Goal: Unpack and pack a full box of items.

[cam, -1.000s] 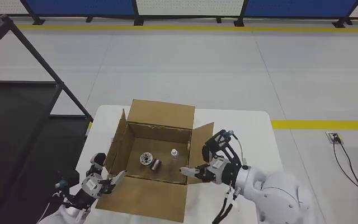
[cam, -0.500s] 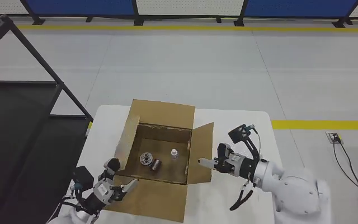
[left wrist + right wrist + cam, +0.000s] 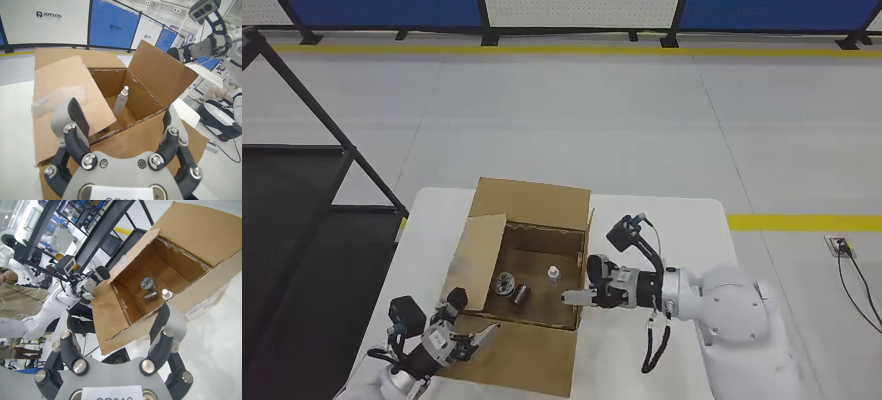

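Note:
The open cardboard box stands mid-table. On its floor are a small white spray bottle, a metal cylinder and a round metal part. The left flap leans in over the opening, and the right flap stands upright. My left gripper is open at the left corner of the front flap. In its wrist view the gripper faces the bottle. My right gripper is open just outside the right flap, with its fingers near that flap's top edge.
The white table has bare room to the right of the box. A black metal rack stands close beyond the table's left side. The back flap is folded outward.
My right gripper moved out to the right, then came in against the right flap, which went from splayed outward to upright. The left flap tipped inward. My left gripper shifted right along the front flap.

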### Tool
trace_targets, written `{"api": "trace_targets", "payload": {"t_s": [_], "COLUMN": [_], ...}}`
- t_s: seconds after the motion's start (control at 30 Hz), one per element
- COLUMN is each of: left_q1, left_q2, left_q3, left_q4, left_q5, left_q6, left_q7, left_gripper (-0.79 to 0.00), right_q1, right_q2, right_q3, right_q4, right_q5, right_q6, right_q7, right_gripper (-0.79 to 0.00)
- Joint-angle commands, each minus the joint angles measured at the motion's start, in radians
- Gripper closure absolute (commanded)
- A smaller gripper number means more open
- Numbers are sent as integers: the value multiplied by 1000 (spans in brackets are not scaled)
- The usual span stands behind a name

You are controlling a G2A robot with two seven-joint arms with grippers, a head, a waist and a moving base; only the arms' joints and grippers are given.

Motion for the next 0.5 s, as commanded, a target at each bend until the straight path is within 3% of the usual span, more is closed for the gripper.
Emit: {"api": "trace_targets", "payload": {"t_s": [0.0,0.47], "left_q1": [-9,-89], "left_q2": [1,10], "left_q3": [9,62], "left_q4": [6,61], "left_q5": [-16,-144], "left_q6": [2,22], "left_q7": [-15,-155], "left_gripper": [-785,-785], "right_q1": [39,256], "right_q2": [-1,-36], "right_q3": [-31,-287], "right_q4": [49,455], "right_q5": [17,89], "right_q6": [-4,-47], "right_q7": [-25,-256], "right_gripper": [-785,-785]}}
